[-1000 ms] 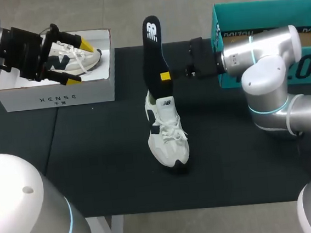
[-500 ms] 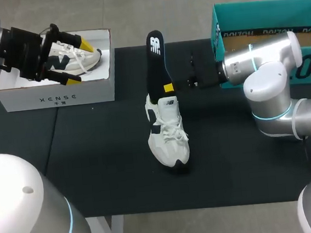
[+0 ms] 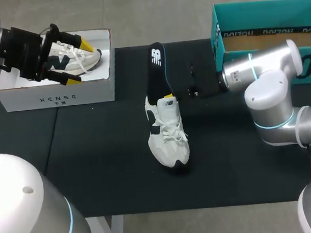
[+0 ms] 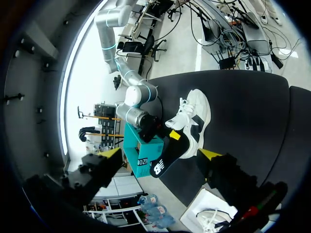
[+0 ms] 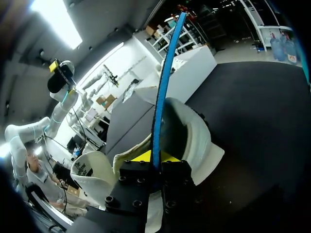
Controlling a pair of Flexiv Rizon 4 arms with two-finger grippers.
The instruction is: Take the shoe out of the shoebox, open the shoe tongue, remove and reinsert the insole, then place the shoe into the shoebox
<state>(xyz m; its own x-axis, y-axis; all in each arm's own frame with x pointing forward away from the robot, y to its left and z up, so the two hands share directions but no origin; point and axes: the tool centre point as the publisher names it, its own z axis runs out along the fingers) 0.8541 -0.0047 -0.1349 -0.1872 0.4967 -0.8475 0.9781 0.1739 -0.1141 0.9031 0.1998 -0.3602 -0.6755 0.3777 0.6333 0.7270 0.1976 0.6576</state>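
Note:
A white and navy sneaker stands on the black mat in the middle of the table. A black insole rises upright from the sneaker's opening, its lower end inside. My right gripper comes in from the right and is shut on the insole just above the shoe. In the right wrist view the insole shows edge-on, pinched in the gripper, with the sneaker right under it. My left gripper hovers open over the white shoebox. In the left wrist view the sneaker lies far ahead.
A second sneaker lies inside the white shoebox at the back left. A teal shoebox stands open at the back right, behind my right arm. Bare black mat stretches in front of the shoe and to both sides.
My right gripper has come down with the insole, pushing its lower end deeper into the sneaker. The right arm has dropped lower. The left arm has not moved.

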